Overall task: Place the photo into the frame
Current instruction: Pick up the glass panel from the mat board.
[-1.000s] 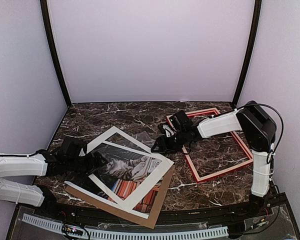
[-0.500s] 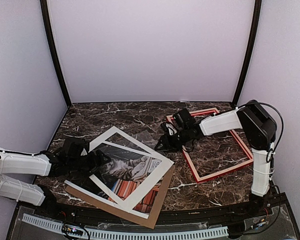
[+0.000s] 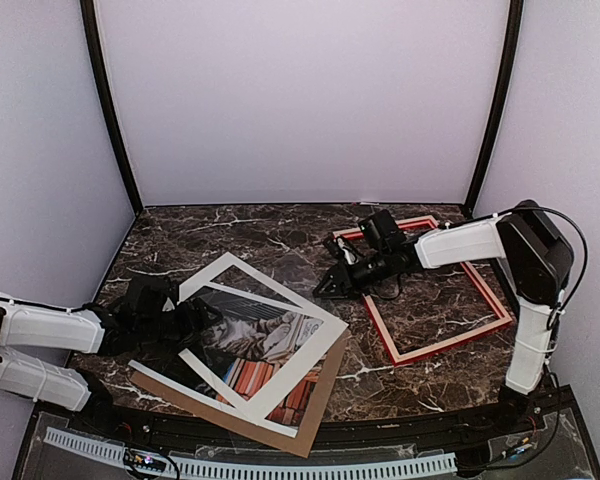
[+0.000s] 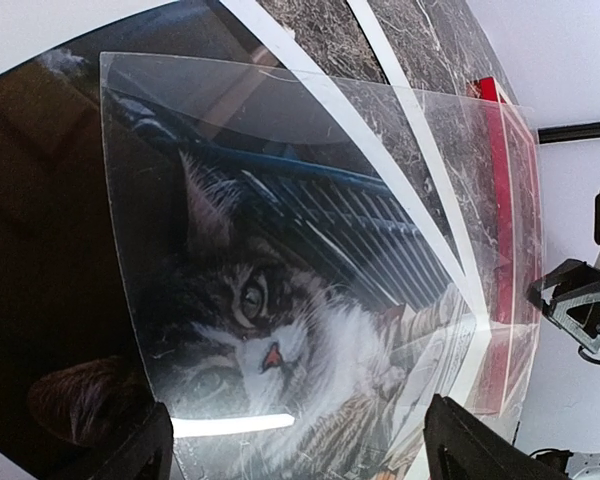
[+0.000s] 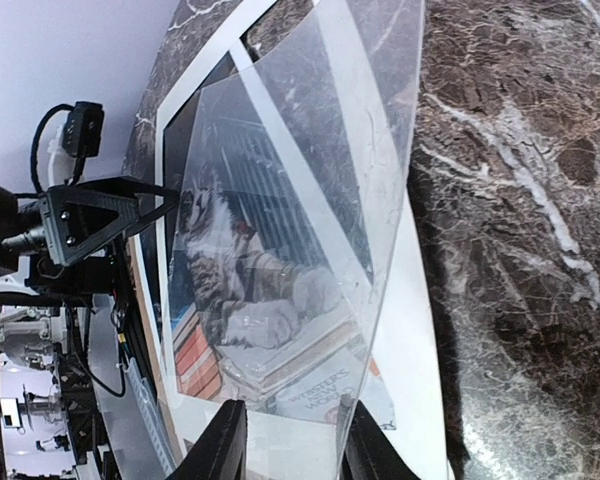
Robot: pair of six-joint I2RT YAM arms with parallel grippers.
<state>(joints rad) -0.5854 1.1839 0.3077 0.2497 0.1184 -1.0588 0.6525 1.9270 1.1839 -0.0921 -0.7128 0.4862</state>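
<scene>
On the near left, the photo [image 3: 255, 335], grey tabby and red-orange books, lies under a white mat [image 5: 417, 340]. Wrist views best show a clear sheet [image 4: 280, 150] above it. The left gripper [image 4: 300, 445] is spread wide, gripping nothing; the right gripper [image 5: 295, 440] is half-closed astride its edge.

Photo [image 3: 255, 335] partly under white mat [image 3: 318, 350] and clear sheet [image 4: 310, 250], its edges untraceable; brown board [image 3: 320, 400] shows only a near strip; right arm [image 3: 460, 243] hides stretches of the far and left rails of the frame [image 3: 450, 341]; left arm [image 3: 40, 330] cut off at the picture's left edge.
</scene>
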